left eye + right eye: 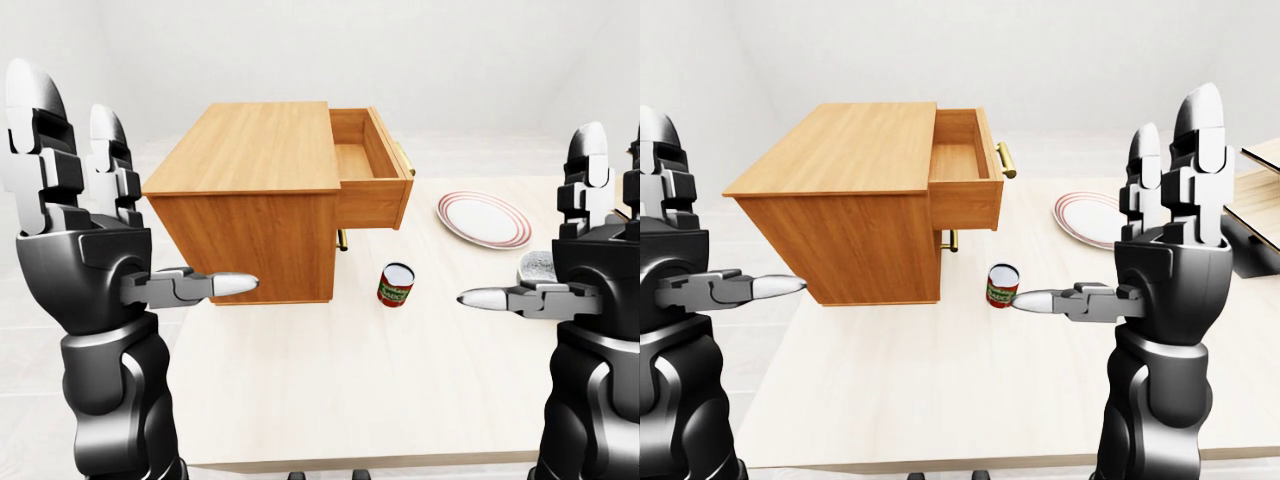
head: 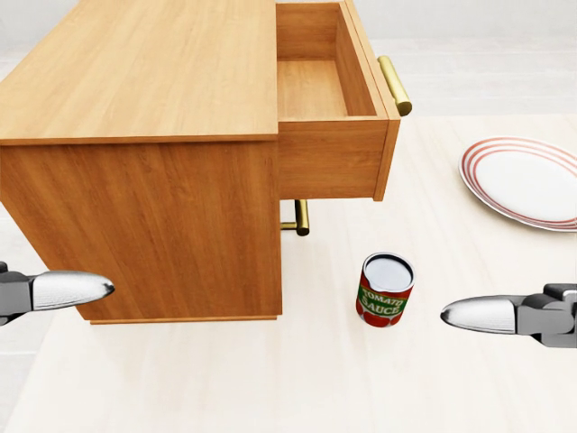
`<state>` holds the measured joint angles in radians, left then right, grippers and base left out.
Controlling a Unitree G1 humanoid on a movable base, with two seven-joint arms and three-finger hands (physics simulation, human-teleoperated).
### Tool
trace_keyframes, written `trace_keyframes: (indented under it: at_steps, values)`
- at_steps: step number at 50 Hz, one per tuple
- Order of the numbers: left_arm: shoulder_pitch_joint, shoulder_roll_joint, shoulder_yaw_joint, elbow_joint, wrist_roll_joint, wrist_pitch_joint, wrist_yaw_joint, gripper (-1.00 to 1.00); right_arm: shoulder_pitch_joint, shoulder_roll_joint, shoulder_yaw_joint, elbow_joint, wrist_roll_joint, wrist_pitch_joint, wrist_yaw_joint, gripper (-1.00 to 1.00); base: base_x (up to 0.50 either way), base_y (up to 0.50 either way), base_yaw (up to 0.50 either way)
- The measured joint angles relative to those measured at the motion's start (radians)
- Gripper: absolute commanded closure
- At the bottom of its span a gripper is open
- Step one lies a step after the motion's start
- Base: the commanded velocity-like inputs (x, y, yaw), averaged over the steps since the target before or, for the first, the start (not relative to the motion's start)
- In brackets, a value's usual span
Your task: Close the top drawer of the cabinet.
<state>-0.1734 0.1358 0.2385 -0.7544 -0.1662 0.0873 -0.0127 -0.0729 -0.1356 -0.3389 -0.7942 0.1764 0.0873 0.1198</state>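
At twelve o'clock in the head view, the top drawer [image 2: 330, 135] of the cabinet [image 2: 144, 162] is seen pulled fully out, empty and untouched; closing is not yet begun. Left hand [image 1: 80, 230] and right hand [image 1: 1165, 240] are held raised with fingers spread, well apart from its handle [image 2: 394, 85].

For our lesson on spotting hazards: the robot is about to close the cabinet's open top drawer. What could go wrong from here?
1. The red tomato sauce can stands on the pale wooden table just below the open top drawer; a reaching right hand might knock it over.
2. Pushing the drawer's brass handle off-centre could shift the wooden cabinet.
3. The open left hand is off to the cabinet's side, not bracing it.
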Motion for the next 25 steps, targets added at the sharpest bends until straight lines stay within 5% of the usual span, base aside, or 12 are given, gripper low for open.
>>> trace_keyframes:
  at_steps: [25]
  values:
    - [0.001, -0.003, -0.005, 0.006, 0.002, 0.0, -0.005, -1.0, -0.008, -0.001, -0.007, 0.002, 0.031, 0.0, -0.027, -1.0, 0.07, 0.0, 0.0]
